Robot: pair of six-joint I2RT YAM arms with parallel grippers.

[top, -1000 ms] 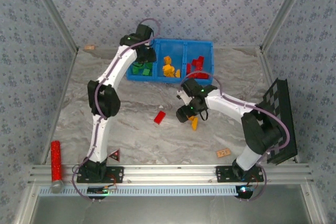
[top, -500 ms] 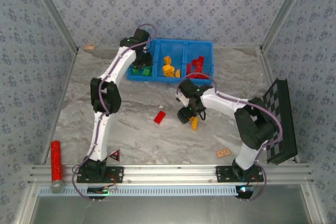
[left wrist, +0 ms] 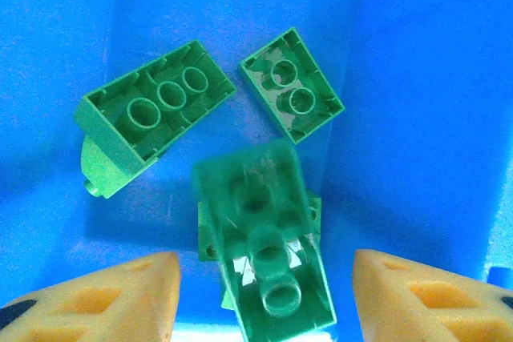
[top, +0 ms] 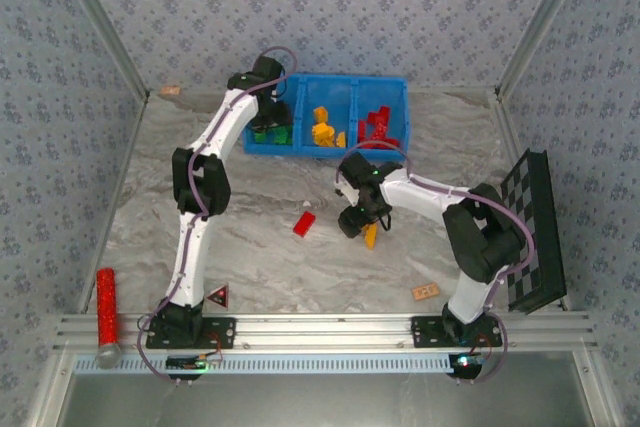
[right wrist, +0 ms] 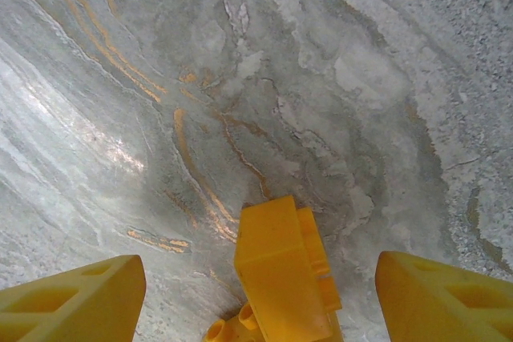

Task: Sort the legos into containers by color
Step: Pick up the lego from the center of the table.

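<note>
- The bin [top: 340, 78] sits at the back of the table [top: 250, 257], with bricks [top: 320, 132] in all three compartments.
- A loose brick [top: 304, 224] lies mid-table, before the bin, and a second brick [top: 370, 237] lies to its right.
- A tile [top: 426, 292] lies front right.
- A triangle [top: 217, 296] lies front left.

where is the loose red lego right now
In the top view the red lego lies on the table near the middle, on the near side of the blue bin and left of the yellow lego.

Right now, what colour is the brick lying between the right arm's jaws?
The brick is yellow-orange; the right wrist view shows it best.
</note>
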